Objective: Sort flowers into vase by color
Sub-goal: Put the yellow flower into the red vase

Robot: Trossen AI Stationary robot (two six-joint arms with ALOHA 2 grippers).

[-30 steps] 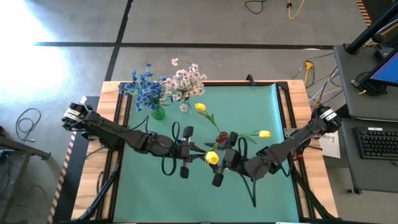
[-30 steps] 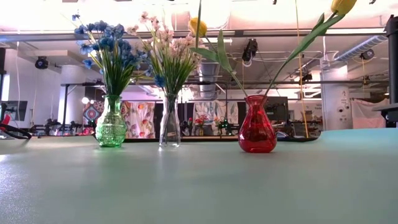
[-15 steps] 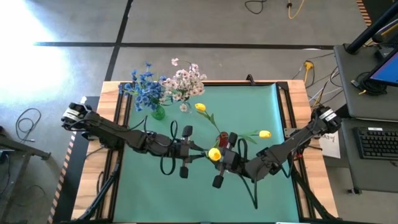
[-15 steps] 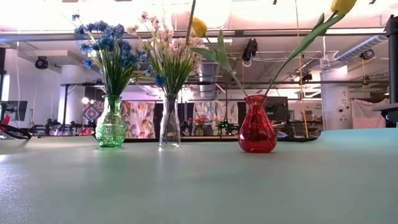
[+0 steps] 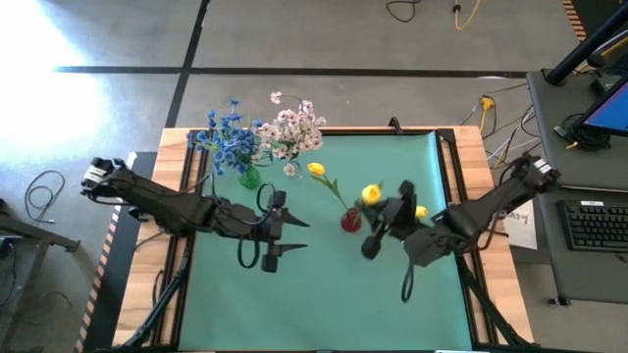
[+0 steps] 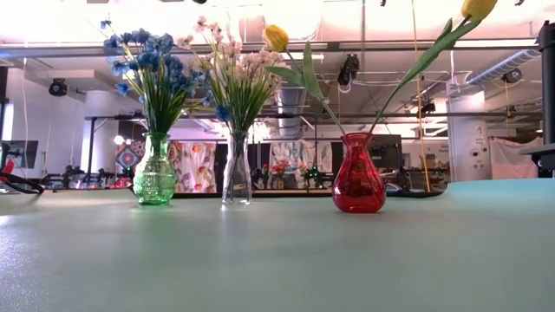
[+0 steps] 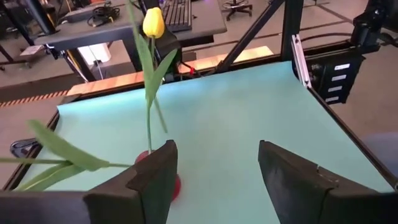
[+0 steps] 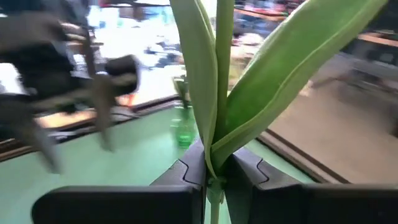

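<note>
A red vase [image 5: 350,222] stands mid-table with two yellow tulips leaning out of it [image 5: 316,170] [image 5: 419,211]. Just right of the vase my right gripper [image 5: 378,224] is shut on a third yellow tulip [image 5: 371,193], whose stalk and leaves fill the right wrist view [image 8: 214,93]. My left gripper [image 5: 294,235] hangs open left of the vase with nothing between its fingers [image 7: 214,180]. A green vase [image 6: 155,172] holds the blue flowers [image 6: 143,65]. A clear vase [image 6: 236,173] holds the pink-white flowers [image 6: 230,61]. My right gripper pinches the tulip's green stalk [image 8: 214,163] between its two fingers, just where the long leaves split off. The fingers come in about level from the table's right and lie across the stalk. The tulip stands upright above them, lifted clear of the table.
The three vases stand on a green mat [image 5: 324,294] whose near half is bare. Wooden table edges [image 5: 175,147] and metal frame rails run along both sides. A desk with a keyboard [image 5: 599,224] stands beyond the right edge.
My right gripper shut on the tulip's stalk, then carried it toward the table's far right, turning so that the flower stands upright. My left gripper opened, let go of the stalk and drew back toward the table's left edge.
</note>
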